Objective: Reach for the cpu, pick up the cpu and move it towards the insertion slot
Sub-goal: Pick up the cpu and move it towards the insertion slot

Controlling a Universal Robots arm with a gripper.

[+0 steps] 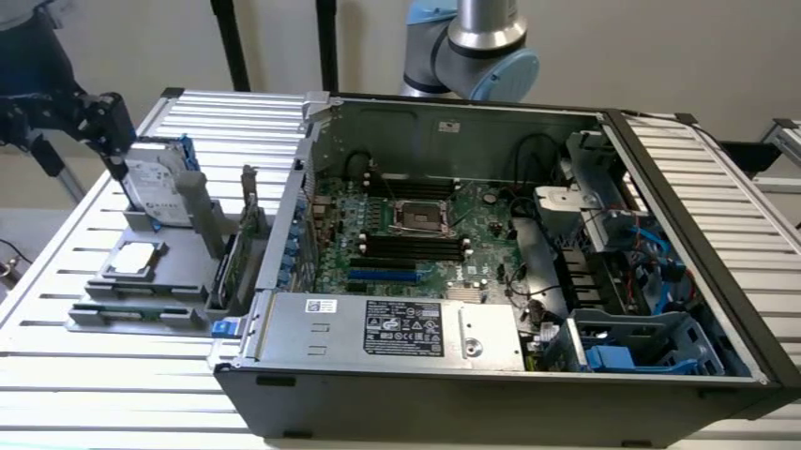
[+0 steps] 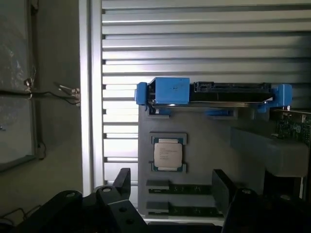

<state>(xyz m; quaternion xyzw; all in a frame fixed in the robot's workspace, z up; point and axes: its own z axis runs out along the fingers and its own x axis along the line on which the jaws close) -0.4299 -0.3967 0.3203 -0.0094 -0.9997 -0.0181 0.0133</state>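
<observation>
The cpu (image 1: 134, 261) (image 2: 168, 154), a small square chip with a silvery top, lies flat in a recess of the grey holder (image 1: 138, 305) on the exterior view's left. My gripper (image 1: 107, 131) (image 2: 171, 187) hangs in the air above the holder, near the upright hard drive (image 1: 157, 183). It is well clear of the chip. Its two dark fingers (image 2: 121, 182) stand wide apart, open, with nothing between them. The insertion slot (image 1: 422, 216), a shiny metal-framed socket, sits on the green board inside the open computer case.
The hard drive in its blue frame (image 2: 214, 93) stands on edge beside the cpu. Memory sticks (image 2: 180, 188) lie in the holder. The case wall (image 1: 294, 197) rises between holder and board. Cables and blue drive bays (image 1: 639, 347) fill the case on the exterior view's right.
</observation>
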